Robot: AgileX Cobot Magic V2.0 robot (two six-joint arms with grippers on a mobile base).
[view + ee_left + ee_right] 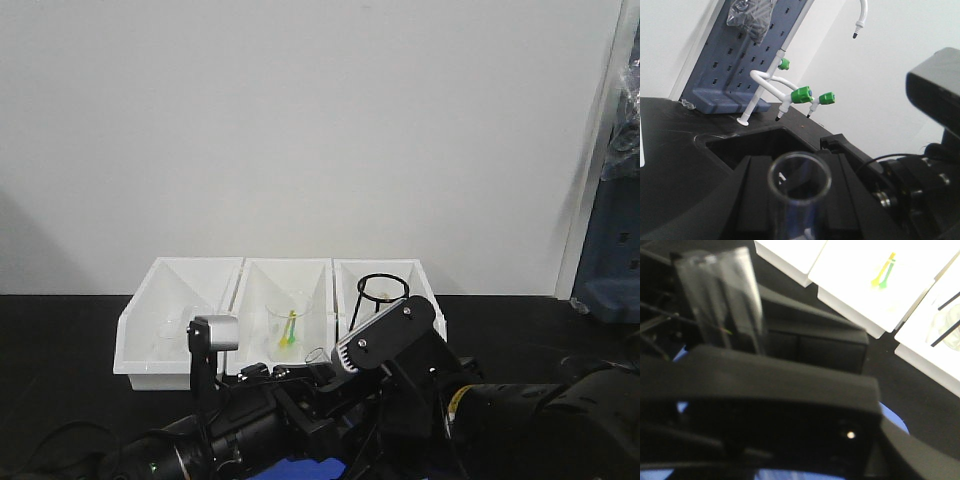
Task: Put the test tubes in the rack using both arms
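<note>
A slim clear glass test tube [799,215] is seen nearest, at the left claw [795,161]. It stands between two black fingers [747,200], with its open rim turned up and its long axis running across the claw. Whether it is gripped cannot be told. From the right wrist it is seen blurred and slanted, up and to the left of the right claw [799,342], whose state likewise cannot be told. The left arm is judged the nearer. A flat blue tray [300,468] lies beyond, then three white sloped bins [180,300] at the far edge of the black table [60,340]. The white rack is not shown, so the tube's direction to it cannot be given.
</note>
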